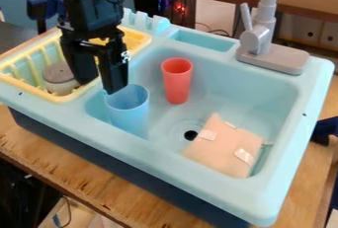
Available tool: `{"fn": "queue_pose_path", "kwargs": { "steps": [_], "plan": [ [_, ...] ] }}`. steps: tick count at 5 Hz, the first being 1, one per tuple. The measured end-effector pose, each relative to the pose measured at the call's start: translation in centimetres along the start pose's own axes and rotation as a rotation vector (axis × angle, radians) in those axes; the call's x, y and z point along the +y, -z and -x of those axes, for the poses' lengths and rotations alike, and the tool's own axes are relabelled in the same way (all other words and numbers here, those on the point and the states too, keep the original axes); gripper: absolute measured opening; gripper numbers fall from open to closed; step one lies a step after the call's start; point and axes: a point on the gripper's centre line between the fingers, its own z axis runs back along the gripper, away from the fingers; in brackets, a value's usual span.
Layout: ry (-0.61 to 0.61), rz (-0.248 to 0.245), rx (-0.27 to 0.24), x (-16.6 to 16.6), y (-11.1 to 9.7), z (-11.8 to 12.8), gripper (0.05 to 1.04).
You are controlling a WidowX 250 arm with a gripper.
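Note:
The gripper (99, 83) hangs at the upper left, over the strip between the yellow rack and the sink basin. Its two black fingers stand apart, with nothing held between them. The right finger ends near the rim of a light blue cup (128, 112), which stands upright at the basin's left side; whether they touch I cannot tell. A red cup (177, 83) stands upright further right. Near the drain, a tan square piece (228, 148) with white tags lies in the basin's lower right. Beside the left finger, a grey-topped round container (59, 78) sits in the rack.
The yellow rack (137, 38) is set in the left of the light blue sink (211, 198). A grey faucet (272, 58) rises from the back rim. The dark drain hole (190, 135) is beside the tan piece. A wooden table (99, 185) carries the sink.

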Motion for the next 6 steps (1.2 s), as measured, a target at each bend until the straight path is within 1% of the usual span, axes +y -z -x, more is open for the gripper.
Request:
{"fn": "queue_pose_path", "kwargs": {
  "steps": [1,3,5,6],
  "plan": [
    [-0.030,0.013,0.024,0.7,0.1,0.5,0.998],
    [-0.066,0.046,0.008,2.5,-0.2,1.4,0.999],
    [-0.123,0.067,0.003,5.6,-0.6,2.8,0.998],
    [-0.117,0.067,0.007,6.0,-0.7,2.9,0.999]
  ]
}}
